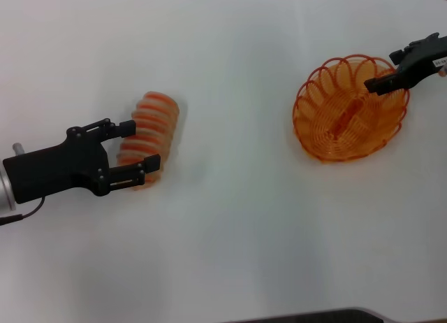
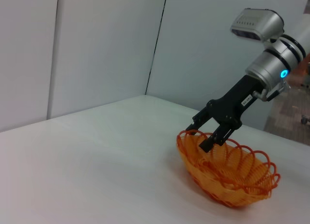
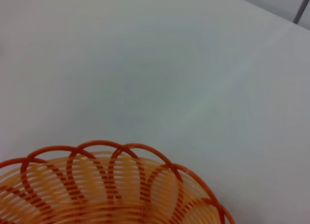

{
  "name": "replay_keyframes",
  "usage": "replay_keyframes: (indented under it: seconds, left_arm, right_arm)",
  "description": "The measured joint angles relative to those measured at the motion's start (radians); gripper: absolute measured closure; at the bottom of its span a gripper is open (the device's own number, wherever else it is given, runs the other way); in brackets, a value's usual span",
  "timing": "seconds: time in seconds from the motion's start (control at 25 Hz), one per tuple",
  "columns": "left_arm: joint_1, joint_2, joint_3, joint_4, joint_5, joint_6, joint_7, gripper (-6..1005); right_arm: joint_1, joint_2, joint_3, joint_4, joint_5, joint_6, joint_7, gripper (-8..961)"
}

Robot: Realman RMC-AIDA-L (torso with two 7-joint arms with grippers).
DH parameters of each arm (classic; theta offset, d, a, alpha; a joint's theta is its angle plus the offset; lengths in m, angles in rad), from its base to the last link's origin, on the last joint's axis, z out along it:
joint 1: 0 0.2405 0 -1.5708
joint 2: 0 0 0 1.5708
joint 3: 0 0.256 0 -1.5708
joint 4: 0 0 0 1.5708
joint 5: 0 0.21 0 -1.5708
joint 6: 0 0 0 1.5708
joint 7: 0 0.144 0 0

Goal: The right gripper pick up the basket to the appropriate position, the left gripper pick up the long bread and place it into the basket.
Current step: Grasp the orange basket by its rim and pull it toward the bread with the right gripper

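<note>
Our left gripper (image 1: 140,152) sits on the near left of the table (image 1: 230,232), fingers spread wide above the long bread (image 1: 150,131). Both fingers are over the loaf; we can't tell whether they touch it yet. Bread looks like it's lying flat on the table, so we judge it not lifted.

Farther off on the right, our right gripper (image 1: 391,77) is at the far rim of the basket (image 1: 342,124). In the left wrist view the fingers (image 2: 209,142) straddle the scalloped rim, one inside and one outside, still open around the wire. The basket there looks tipped up on the gripper side, but we read it as not yet gripped or raised. The right wrist view shows only rim loops and bare table beyond.

Status, our read: basket grab not made yet, placement not finished; it's well apart from the bread. Bread grasp is being set up. Left: close on bread, lift, carry across, drop in the basket.
</note>
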Motion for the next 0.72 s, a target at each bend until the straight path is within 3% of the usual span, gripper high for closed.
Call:
replay_keyframes:
  seconds: [0.24, 0.44, 0.72]
  left_arm:
    - [-0.002, 0.0, 0.0, 0.0, 0.0, 0.001, 0.0, 175]
    - [-0.003, 0.0, 0.0, 0.0, 0.0, 0.001, -0.001, 175]
    - [-0.003, 0.0, 0.0, 0.001, 0.0, 0.0, -0.001, 175]
  right_arm:
    - [-0.006, 0.004, -0.003, 0.007, -0.002, 0.032, 0.016, 128]
    - [-0.006, 0.02, -0.006, 0.007, -0.034, 0.087, 0.032, 334]
    - [0.001, 0.044, -0.028, 0.0, -0.057, 0.107, 0.025, 472]
